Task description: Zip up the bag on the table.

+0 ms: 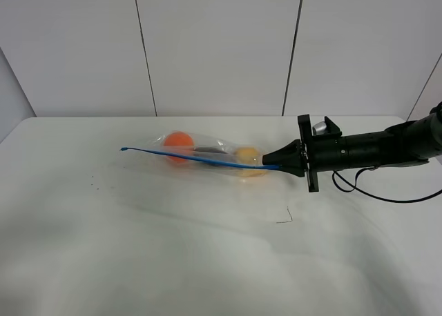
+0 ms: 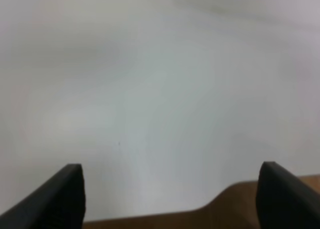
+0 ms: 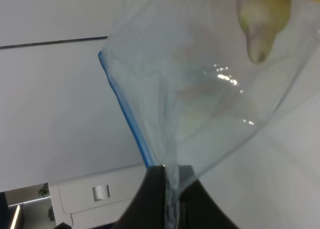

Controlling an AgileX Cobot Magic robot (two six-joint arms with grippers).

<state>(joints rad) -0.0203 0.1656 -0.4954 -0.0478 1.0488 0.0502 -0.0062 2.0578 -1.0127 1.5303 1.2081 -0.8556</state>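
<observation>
Right gripper [image 3: 172, 175] pinched on bag [image 1: 207, 152] corner beside blue zip strip [image 1: 186, 156]; bag lies mid table [image 1: 207, 261]. Left gripper [image 2: 172, 181] spread wide, empty. Film likely thin, slippery, floppy, loaded with fruit [image 1: 179, 142]; strip stiffest, so best hold probably its free end.

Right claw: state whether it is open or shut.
The right claw is shut on the bag: its fingers pinch the clear plastic beside the blue zip strip.

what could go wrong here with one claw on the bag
1. Only the right claw pinches the bag, at one end of the strip; the left claw is open over bare table, so a pull may drag the bag instead of zipping it.
2. The thin film could slip from the pinch under the fruit's weight.
</observation>
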